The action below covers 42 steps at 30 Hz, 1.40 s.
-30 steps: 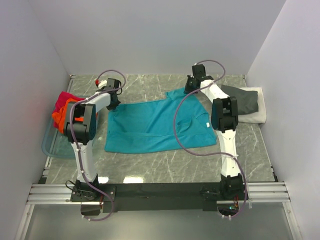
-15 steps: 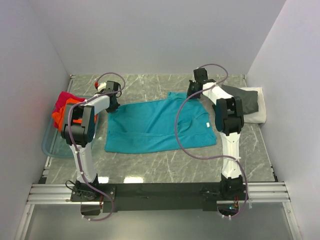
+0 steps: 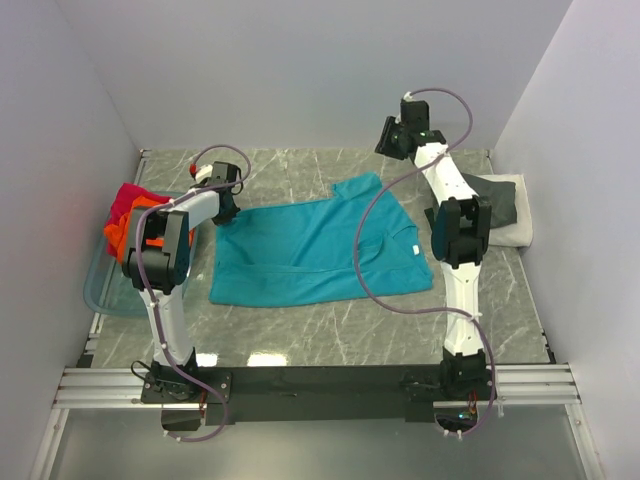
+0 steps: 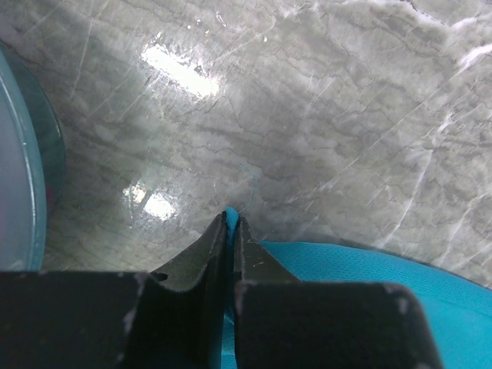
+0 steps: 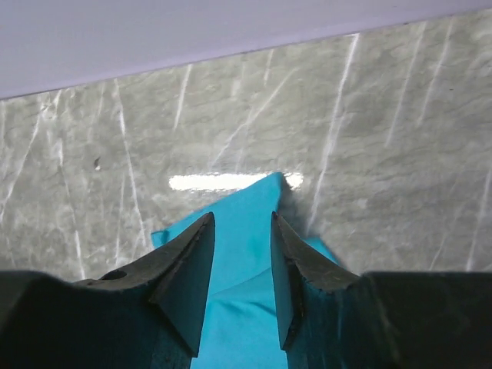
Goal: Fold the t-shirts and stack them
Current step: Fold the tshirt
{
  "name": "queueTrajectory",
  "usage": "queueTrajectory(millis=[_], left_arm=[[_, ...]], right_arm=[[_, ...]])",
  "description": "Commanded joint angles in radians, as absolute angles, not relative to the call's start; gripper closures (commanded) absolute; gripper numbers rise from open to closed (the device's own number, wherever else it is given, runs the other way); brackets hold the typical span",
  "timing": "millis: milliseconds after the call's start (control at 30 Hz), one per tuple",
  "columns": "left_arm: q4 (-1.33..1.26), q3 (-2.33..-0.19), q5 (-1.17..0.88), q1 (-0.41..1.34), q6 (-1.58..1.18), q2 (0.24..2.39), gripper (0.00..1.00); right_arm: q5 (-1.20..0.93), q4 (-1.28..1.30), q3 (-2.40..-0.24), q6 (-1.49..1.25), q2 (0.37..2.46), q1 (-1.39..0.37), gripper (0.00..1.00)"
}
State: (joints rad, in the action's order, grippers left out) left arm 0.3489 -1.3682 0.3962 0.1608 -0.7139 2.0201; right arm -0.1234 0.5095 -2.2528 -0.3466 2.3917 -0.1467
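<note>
- The teal shirt (image 3: pixel 310 255) lies spread on the marble tabletop (image 3: pixel 330 330) between the two arms, with its collar toward the right.
- At the left edge sits a clear tub (image 3: pixel 97 300). The orange shirt (image 3: pixel 117 238) and the red shirt (image 3: pixel 128 198) are bunched together at its far end.
- At the right edge, just beside the right arm, the grey shirt (image 3: pixel 497 198) lies on top of the white shirt (image 3: pixel 515 234).
- The left hand (image 4: pixel 231 218) is low at the teal shirt's far left corner. Its fingers are pressed together with a sliver of teal cloth pinched between them. In the wrist view the shirt's edge runs off to the right beneath the fingers.
- One sleeve of the teal shirt points toward the far wall, and its tip rests flat on the tabletop.
- The right hand (image 5: pixel 242 219) is farthest out, raised in the air over that sleeve. Its fingers stand apart and grip nothing. The teal cloth shows below through the gap, clear of both fingers.
</note>
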Motion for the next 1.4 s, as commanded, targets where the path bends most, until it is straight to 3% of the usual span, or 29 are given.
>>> queueTrajectory(millis=[0, 100, 367, 667, 767, 867, 900, 1000, 1033, 1167, 1367], left_arm=[[0.345, -1.394, 0.385, 0.166, -0.693, 1.999, 0.99], [0.347, -1.4, 0.377, 0.166, -0.693, 2.002, 0.99], [0.351, -1.401, 0.379, 0.166, -0.693, 1.999, 0.99], [0.354, -1.397, 0.38, 0.166, -0.692, 1.993, 0.99], [0.351, -1.394, 0.379, 0.166, -0.69, 1.99, 0.99], [0.353, -1.396, 0.376, 0.166, -0.692, 1.991, 0.99], [0.353, -1.396, 0.376, 0.166, -0.692, 1.993, 0.99], [0.35, -1.394, 0.383, 0.166, -0.69, 1.987, 0.99], [0.348, -1.394, 0.387, 0.166, -0.689, 1.985, 0.99], [0.336, -1.405, 0.397, 0.166, -0.675, 1.974, 0.99], [0.304, -1.407, 0.383, 0.166, -0.646, 1.959, 0.99]], right_arm=[[-0.147, 0.552, -2.266, -0.344, 2.47, -0.13, 0.57], [-0.193, 0.571, -2.273, -0.348, 2.499, -0.13, 0.55], [-0.261, 0.598, -2.364, -0.36, 2.583, -0.135, 0.32], [-0.282, 0.612, -2.385, -0.344, 2.6, -0.143, 0.34], [-0.279, 0.624, -2.396, -0.337, 2.606, -0.146, 0.39], [-0.285, 0.626, -2.398, -0.333, 2.608, -0.152, 0.58], [-0.285, 0.626, -2.393, -0.33, 2.606, -0.152, 0.74], [-0.293, 0.579, -2.32, -0.33, 2.565, -0.153, 0.97], [-0.299, 0.552, -2.286, -0.333, 2.544, -0.152, 1.0], [-0.339, 0.335, -2.079, -0.353, 2.406, -0.147, 1.0], [-0.376, 0.213, -1.869, -0.362, 2.217, -0.141, 1.0]])
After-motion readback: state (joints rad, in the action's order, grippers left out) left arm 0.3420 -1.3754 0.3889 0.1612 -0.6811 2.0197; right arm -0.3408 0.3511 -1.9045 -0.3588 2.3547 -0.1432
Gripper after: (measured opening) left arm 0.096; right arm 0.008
